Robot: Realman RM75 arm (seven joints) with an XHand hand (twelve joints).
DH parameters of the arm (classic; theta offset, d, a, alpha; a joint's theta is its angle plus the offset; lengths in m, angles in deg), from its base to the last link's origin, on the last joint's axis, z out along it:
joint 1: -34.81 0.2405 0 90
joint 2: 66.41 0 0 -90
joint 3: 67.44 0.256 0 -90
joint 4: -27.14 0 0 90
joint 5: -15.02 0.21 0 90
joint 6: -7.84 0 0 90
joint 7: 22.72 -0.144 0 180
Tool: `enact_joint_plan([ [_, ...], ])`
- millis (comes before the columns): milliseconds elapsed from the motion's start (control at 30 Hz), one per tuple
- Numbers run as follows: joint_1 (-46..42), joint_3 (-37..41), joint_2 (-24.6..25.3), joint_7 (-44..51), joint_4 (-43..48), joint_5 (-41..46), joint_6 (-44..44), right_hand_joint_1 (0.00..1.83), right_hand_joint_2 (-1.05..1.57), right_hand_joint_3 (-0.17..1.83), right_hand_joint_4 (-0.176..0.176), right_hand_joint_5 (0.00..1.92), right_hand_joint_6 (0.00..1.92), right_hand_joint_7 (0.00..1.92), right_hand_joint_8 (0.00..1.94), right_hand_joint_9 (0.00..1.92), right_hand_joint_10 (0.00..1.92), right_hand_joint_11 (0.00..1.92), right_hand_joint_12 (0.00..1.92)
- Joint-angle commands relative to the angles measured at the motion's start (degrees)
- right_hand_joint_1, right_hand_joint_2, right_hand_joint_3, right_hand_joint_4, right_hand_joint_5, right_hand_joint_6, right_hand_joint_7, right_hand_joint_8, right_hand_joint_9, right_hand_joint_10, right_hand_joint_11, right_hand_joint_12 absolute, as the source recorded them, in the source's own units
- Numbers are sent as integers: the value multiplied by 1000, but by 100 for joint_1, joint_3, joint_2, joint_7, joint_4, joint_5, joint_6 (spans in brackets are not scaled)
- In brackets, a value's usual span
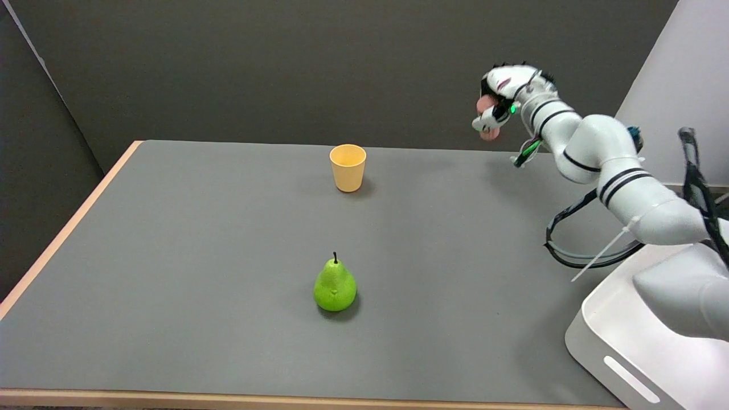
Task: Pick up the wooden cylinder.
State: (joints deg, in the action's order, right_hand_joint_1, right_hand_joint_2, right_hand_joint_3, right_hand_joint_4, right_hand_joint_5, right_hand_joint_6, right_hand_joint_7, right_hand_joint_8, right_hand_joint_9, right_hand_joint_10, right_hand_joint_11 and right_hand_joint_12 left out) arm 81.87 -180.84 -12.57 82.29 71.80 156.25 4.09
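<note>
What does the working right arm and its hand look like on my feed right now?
The right arm is glossy white, built of rounded segments with thin black bands at the joints. Black cables loop beneath it, and a white zip tie sticks out. The right hand is white with black parts, and a small green light glows at the wrist.

The cylinder (487,117) sits within the right hand's (501,97) fingers (484,122), above the table's (171,256) far edge. The cup (347,167) stands well left of the fingers and lower, the pear (335,285) nearer still.

One head view, high over the table's (171,228) near edge, facing down and across toward the dark back wall (285,57).
</note>
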Motion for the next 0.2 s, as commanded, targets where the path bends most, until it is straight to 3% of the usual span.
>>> enact_joint_plan([
  [33,-2575,2506,-1233,9,4002,-91,-1226,1194,1088,327,-128,620,1443,885,1373,862,1495,610,1921],
  [200,-3991,3973,-1152,-31,5156,-91,-1481,1196,1081,337,-129,623,1441,890,1368,863,1497,625,1921],
])
